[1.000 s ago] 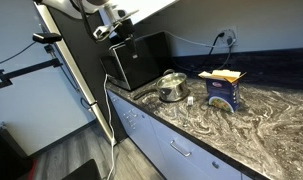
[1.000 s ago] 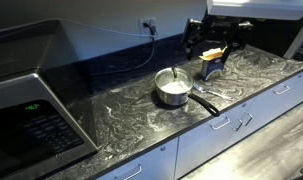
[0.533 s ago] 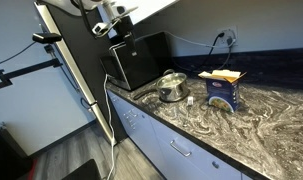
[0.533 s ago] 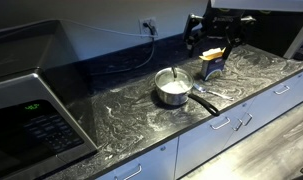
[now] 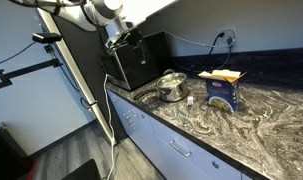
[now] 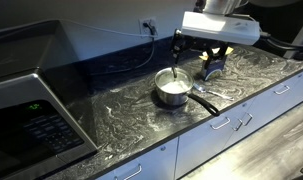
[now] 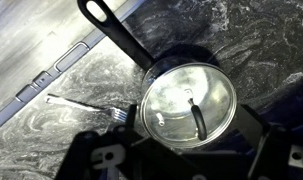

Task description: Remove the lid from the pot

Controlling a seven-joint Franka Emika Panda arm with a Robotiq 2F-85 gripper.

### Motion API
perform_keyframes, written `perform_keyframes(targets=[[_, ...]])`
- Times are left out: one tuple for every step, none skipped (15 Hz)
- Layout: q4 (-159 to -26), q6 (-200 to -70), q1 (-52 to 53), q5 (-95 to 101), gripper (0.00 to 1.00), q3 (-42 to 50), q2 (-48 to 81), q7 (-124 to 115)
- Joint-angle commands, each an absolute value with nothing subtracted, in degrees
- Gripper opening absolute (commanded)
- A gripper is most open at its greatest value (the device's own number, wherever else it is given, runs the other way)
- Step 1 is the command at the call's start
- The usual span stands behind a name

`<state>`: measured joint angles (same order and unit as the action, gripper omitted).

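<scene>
The small steel pot stands on the marbled counter with its glass lid on it. The lid's dark knob handle shows near its middle, and the pot's long black handle points to the upper left. The pot shows in both exterior views. My gripper hangs above the pot. Its jaws are spread wide to either side of the lid and hold nothing. It also shows in both exterior views.
A fork lies on the counter beside the pot's handle. A blue and yellow box stands behind the pot. A black microwave stands at the counter's end. A cable runs from a wall outlet.
My arm has come down a little and shifted slightly to the side and now hangs above the pot. The pot and lid have not moved.
</scene>
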<state>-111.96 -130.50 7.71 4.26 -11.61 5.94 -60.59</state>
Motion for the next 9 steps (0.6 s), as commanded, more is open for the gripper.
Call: perform_keyframes(targets=[[-109.06,-134.15,10.55,8.02,1.0,-9.88,9.8,-64.57],[-108.39,-134.79,11.27,9.94,1.0,-9.42,10.84,-65.77],[-107.76,-135.2,11.93,11.45,1.0,-8.93,11.64,-66.55],[-106.91,-135.38,12.65,13.46,1.0,-8.38,12.69,-67.68],[-106.08,-135.45,13.32,15.37,1.0,-7.83,13.63,-68.53],[-105.2,-135.33,14.01,17.16,1.0,-7.24,14.53,-69.27],[-104.22,-135.44,14.59,19.01,1.0,-6.66,15.62,-69.65],[-103.3,-135.35,15.07,20.32,1.0,-6.2,16.58,-69.56],[-102.3,-135.22,15.4,21.2,1.0,-5.76,17.62,-68.81]])
